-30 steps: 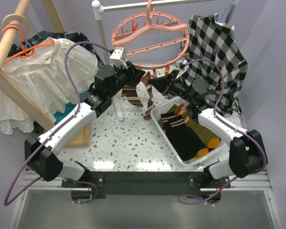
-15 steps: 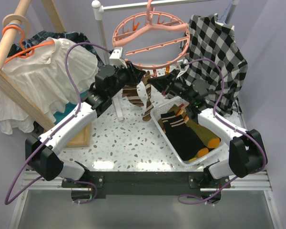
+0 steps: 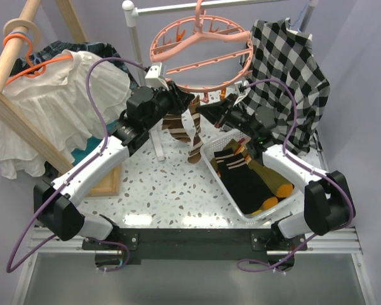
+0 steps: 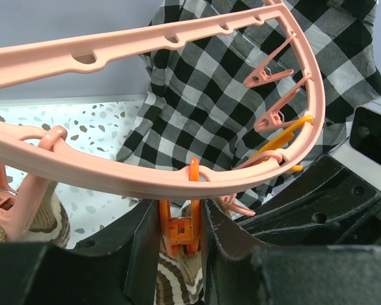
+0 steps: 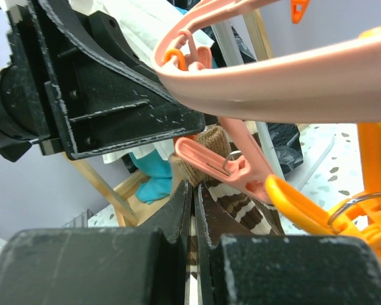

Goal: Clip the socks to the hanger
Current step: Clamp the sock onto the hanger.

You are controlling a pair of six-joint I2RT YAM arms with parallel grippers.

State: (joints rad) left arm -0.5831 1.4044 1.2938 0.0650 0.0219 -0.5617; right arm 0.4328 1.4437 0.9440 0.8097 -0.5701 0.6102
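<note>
The salmon-pink hanger (image 3: 216, 36) hangs from the rail, its ring (image 4: 146, 181) filling the left wrist view. My left gripper (image 3: 181, 101) sits under the front rim, shut on an orange clip (image 4: 181, 232) whose lower end is at a brown striped sock (image 4: 178, 279). My right gripper (image 3: 207, 112) faces it, shut on that striped sock (image 5: 235, 206) just below a pink clip (image 5: 222, 165). Two striped socks (image 3: 195, 136) dangle from the front rim. More socks (image 3: 247, 181), black, striped and olive with orange toes, lie in the basket.
A white basket (image 3: 217, 173) stands at the right on the speckled table. The checked shirt (image 3: 289, 70) hangs behind the right arm. A white blouse on an orange coat hanger (image 3: 57, 95) hangs from a wooden rack (image 3: 13, 57). A white pole (image 3: 134, 38) stands behind the left gripper.
My right gripper has stayed in place, and the hanging sock swung a little. The left gripper has held still on the clip.
</note>
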